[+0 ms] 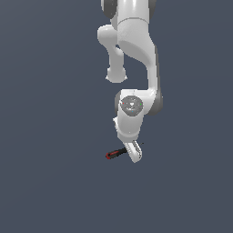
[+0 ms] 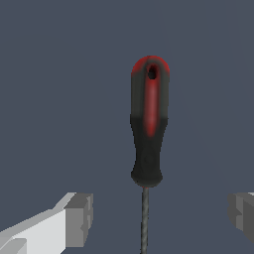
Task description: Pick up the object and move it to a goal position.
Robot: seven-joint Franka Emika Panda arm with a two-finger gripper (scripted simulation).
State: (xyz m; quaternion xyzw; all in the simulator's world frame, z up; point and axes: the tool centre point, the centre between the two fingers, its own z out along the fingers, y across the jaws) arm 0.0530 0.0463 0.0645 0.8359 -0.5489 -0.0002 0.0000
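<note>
The object (image 2: 148, 129) is a small screwdriver with a red-and-black handle and a thin dark shaft, lying on the flat grey surface. In the exterior view its handle (image 1: 114, 154) sticks out toward the exterior view's left from under the white arm's hand. My gripper (image 1: 135, 154) hangs low over the shaft. In the wrist view my gripper (image 2: 161, 217) is open: one grey finger (image 2: 79, 218) and the other finger (image 2: 242, 213) stand wide on either side of the shaft, neither touching it. The shaft's tip is out of the wrist view.
A plain dark grey surface (image 1: 50, 182) fills both views. The white arm (image 1: 134, 54) comes down from the top of the exterior view.
</note>
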